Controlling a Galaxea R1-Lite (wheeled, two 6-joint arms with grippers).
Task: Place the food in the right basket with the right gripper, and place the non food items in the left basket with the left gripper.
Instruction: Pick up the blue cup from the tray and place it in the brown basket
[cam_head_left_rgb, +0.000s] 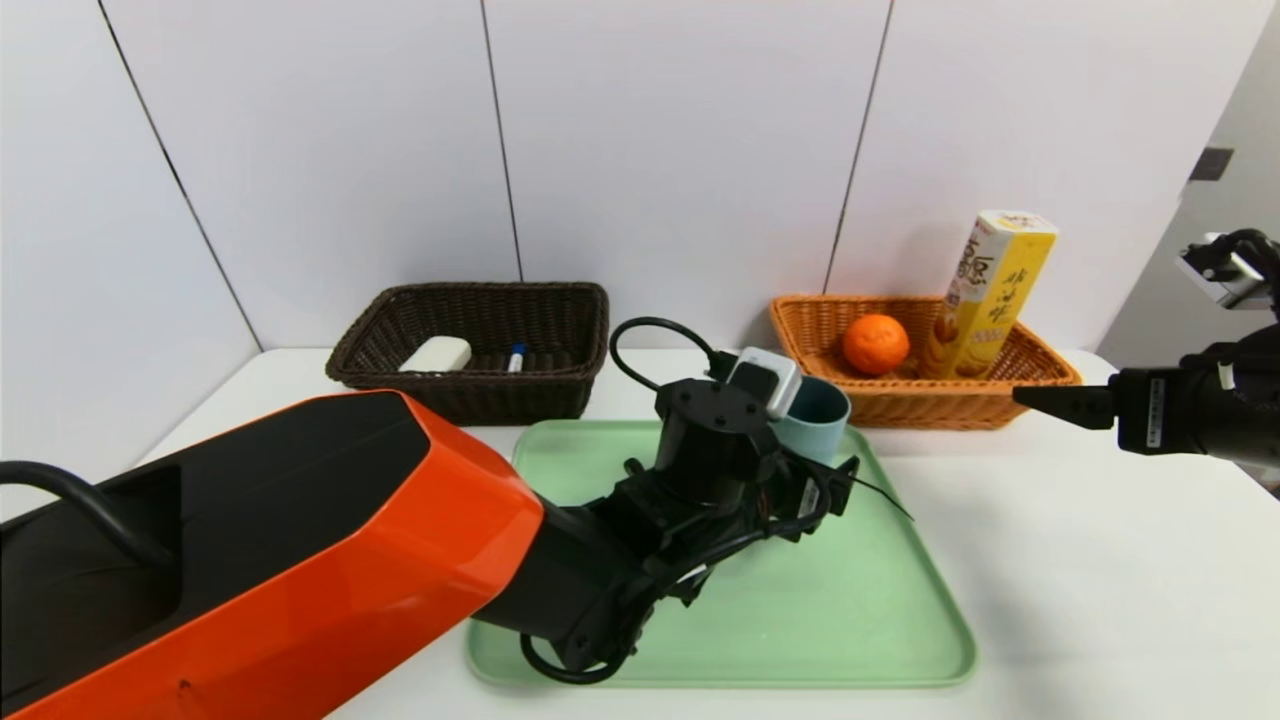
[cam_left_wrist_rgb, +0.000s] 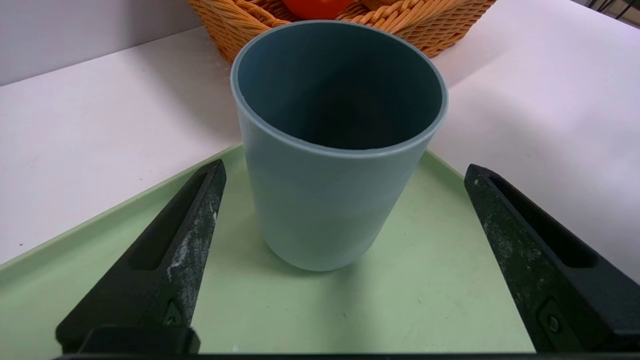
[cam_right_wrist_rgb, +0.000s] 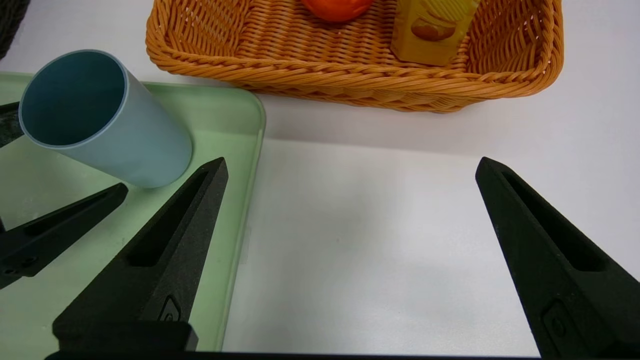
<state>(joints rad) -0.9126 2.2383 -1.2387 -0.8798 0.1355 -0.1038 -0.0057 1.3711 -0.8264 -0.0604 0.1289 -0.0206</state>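
A blue-grey cup (cam_left_wrist_rgb: 320, 210) stands upright at the far right corner of the green tray (cam_left_wrist_rgb: 350, 310). My left gripper (cam_left_wrist_rgb: 345, 170) is open, its fingertips flanking the cup's lower body without touching it. In the head view the cup (cam_head_left_rgb: 820, 415) shows just past the left wrist. My right gripper (cam_right_wrist_rgb: 351, 162) is open and empty over the white table beside the tray's right edge, in front of the orange basket (cam_head_left_rgb: 930, 405). That right basket holds an orange (cam_head_left_rgb: 875, 343) and a yellow snack box (cam_head_left_rgb: 995, 290). The dark left basket (cam_head_left_rgb: 480, 400) holds a white block (cam_head_left_rgb: 437, 354) and a small marker (cam_head_left_rgb: 516, 357).
My left arm's orange and black shell (cam_head_left_rgb: 280, 560) fills the lower left of the head view and hides part of the tray (cam_head_left_rgb: 850, 620). A white wall runs close behind both baskets. The table (cam_head_left_rgb: 1100, 600) stretches to the right of the tray.
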